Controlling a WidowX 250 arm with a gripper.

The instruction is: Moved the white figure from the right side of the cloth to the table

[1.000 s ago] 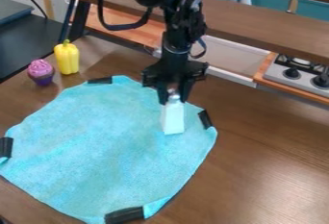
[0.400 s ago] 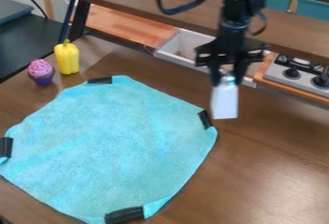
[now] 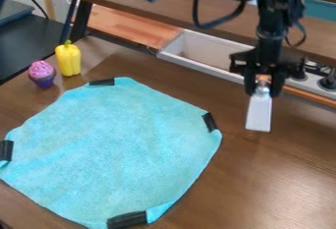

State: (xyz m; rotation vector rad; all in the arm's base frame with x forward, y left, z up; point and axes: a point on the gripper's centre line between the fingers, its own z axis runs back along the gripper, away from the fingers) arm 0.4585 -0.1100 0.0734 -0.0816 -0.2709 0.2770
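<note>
The arm (image 3: 271, 24) enters at the top left, runs along the top edge and, on the right, bends to hang almost straight down. A black cable (image 3: 207, 26) loops beside it. At its end the gripper (image 3: 263, 90) points down over the table, to the right of the cloth. Its fingers stand a little apart, closed on the top of the white figure (image 3: 259, 112). The figure hangs upright below them, past the cloth's right edge; whether its base touches the table, I cannot tell.

At the far left is a black counter (image 3: 29, 46). Next to it, on the brown table (image 3: 263, 179), a purple and pink cupcake (image 3: 42, 73) stands just beside a yellow pepper (image 3: 68, 60). The blue cloth (image 3: 111, 144) lies in front of them, spread out, with black tape at its left, top, bottom and right edges. Behind, a brown shelf (image 3: 157, 2) crosses on a dark leg (image 3: 80, 21). Under it, left to right, come a wooden board (image 3: 125, 24), a white sink (image 3: 207, 51) and, partly behind the gripper, the stove (image 3: 322, 84). A teal box (image 3: 322, 8) is at the top right.
</note>
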